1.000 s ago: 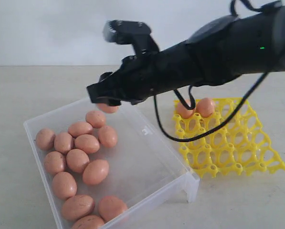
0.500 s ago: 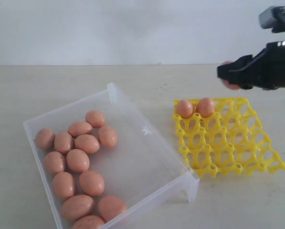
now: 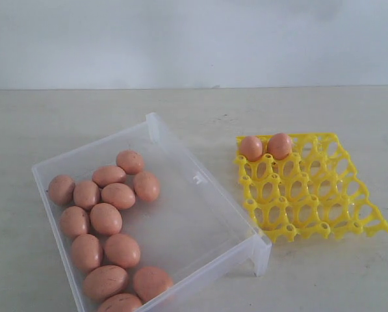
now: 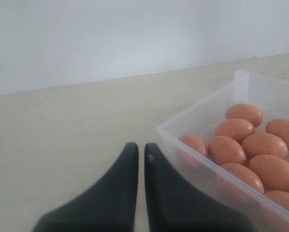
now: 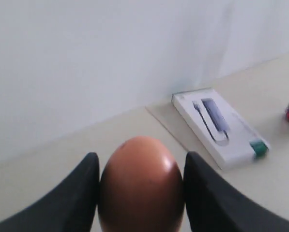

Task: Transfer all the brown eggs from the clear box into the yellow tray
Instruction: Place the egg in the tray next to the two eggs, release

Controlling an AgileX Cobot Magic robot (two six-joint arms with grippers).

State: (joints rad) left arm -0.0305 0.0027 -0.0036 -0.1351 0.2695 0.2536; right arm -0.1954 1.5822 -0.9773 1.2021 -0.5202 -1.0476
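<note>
**Egg aloft, tray waiting.** My right claw (image 5: 140,159) grips one brown egg (image 5: 140,191) by its sides, a dark finger against each flank and the jaws held wide by the shell. Beyond it lie a flat white packet (image 5: 217,128) on the pale tabletop, a red thing cut off at the frame's edge, and a blank wall. My left claw (image 4: 140,150) is closed on nothing, tips together, well above the table just outside the wall of the clear box (image 4: 207,166).

A second ago my right arm stretched across that box, lifting this egg from the far end of the heap. Half a second ago it hung beyond the far right corner of the yellow tray (image 3: 286,230). Now the outside camera shows no arm at all. I judge the swing has carried past its mark, with the egg up in my grip rather than in a cup.

In that wide view, thirteen brown eggs (image 3: 106,218) crowd the left half of the box, nearest the camera. One has rolled a little toward the front since the pick. Farther right, apart from the box, the tray holds two eggs (image 3: 251,147) side by side at the left end of its far row. Every other cup is bare. As I see it, the third delivery is half done. It needs a return over a free cup and a gentle lowering before release, or the shell may crack.
</note>
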